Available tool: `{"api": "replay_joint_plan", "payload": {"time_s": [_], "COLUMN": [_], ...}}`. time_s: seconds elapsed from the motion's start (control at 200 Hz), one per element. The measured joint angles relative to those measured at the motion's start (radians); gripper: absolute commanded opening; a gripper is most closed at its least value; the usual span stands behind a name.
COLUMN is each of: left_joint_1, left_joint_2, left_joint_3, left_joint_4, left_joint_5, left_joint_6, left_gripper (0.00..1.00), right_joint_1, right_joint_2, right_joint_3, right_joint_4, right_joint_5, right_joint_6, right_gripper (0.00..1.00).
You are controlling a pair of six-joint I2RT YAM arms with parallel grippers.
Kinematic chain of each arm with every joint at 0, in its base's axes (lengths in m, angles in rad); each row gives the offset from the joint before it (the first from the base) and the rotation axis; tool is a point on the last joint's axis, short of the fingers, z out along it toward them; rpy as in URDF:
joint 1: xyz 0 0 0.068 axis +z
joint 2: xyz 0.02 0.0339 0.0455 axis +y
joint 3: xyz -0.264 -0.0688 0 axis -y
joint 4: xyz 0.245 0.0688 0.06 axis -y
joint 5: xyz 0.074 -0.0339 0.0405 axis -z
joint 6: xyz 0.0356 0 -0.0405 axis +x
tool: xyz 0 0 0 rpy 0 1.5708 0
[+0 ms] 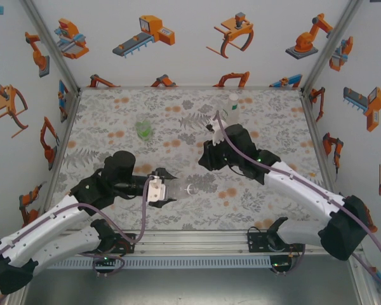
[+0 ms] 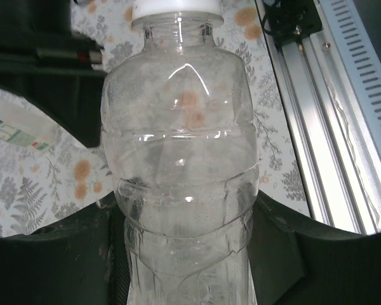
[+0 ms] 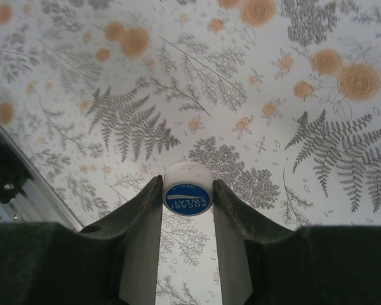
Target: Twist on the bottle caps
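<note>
My left gripper (image 1: 168, 190) is shut on a clear bottle (image 1: 181, 189), held lying level with its neck pointing right. In the left wrist view that clear bottle (image 2: 181, 159) stands between the dark fingers (image 2: 286, 248), and its white neck is open. My right gripper (image 3: 188, 190) is shut on a white bottle cap (image 3: 188, 187) with a blue round sticker, held above the table. In the top view the right gripper (image 1: 208, 159) hovers mid-table. A green-tinted bottle (image 1: 143, 130) stands at the back left, a labelled clear bottle (image 1: 232, 108) at the back right.
The floral tablecloth (image 1: 178, 108) covers the table between patterned walls. An aluminium rail (image 1: 197, 241) runs along the near edge by the arm bases. The labelled bottle (image 2: 13, 130) shows at the left of the left wrist view.
</note>
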Motion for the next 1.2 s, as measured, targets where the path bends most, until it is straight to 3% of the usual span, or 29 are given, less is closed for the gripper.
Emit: {"api": "replay_joint_plan", "payload": {"time_s": [0.275, 0.526, 0.826, 1.202], "left_joint_1": [-0.001, -0.001, -0.001, -0.001], "left_joint_2": [-0.028, -0.037, -0.030, 0.001], "left_joint_3": [0.009, -0.004, -0.004, -0.004], "left_joint_4": [-0.024, -0.044, -0.045, -0.041], "left_joint_5": [-0.184, -0.274, -0.259, -0.247], "left_joint_6": [0.014, 0.036, 0.007, -0.016], "left_gripper": [0.00, 0.00, 0.00, 0.00], "right_joint_1": [0.000, 0.000, 0.005, 0.018], "right_joint_2": [-0.237, -0.391, -0.393, -0.326], "right_joint_3": [-0.045, -0.182, -0.202, -0.202], "right_joint_4": [0.059, 0.188, 0.320, 0.359], "right_joint_5": [-0.091, -0.340, -0.606, -0.675], "right_joint_6": [-0.071, -0.257, -0.446, -0.525], "right_gripper": [0.09, 0.02, 0.00, 0.00]}}
